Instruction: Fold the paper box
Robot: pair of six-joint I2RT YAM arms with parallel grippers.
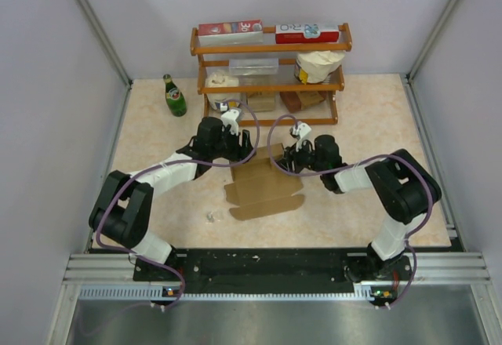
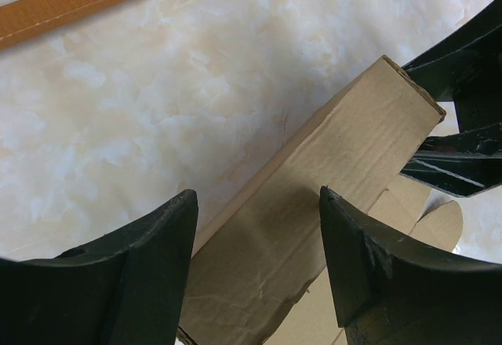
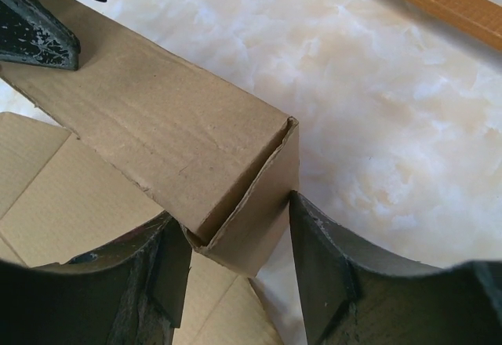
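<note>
On the table (image 1: pixel 149 129), frame centre, my left gripper (image 2: pixel 256 194) and right gripper (image 3: pixel 234 208) each pinch the box's (image 1: pixel 263 190) one raised wall; other flaps lie flat.

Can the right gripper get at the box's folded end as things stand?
Likely yes: that end of the box sits between the right gripper fingers, apparently touching both, with nothing in the way.

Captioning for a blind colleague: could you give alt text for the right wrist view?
The right gripper pinches one end of a raised, folded wall of the paper box, and the left gripper holds the far end. A marbled table lies beneath.
</note>
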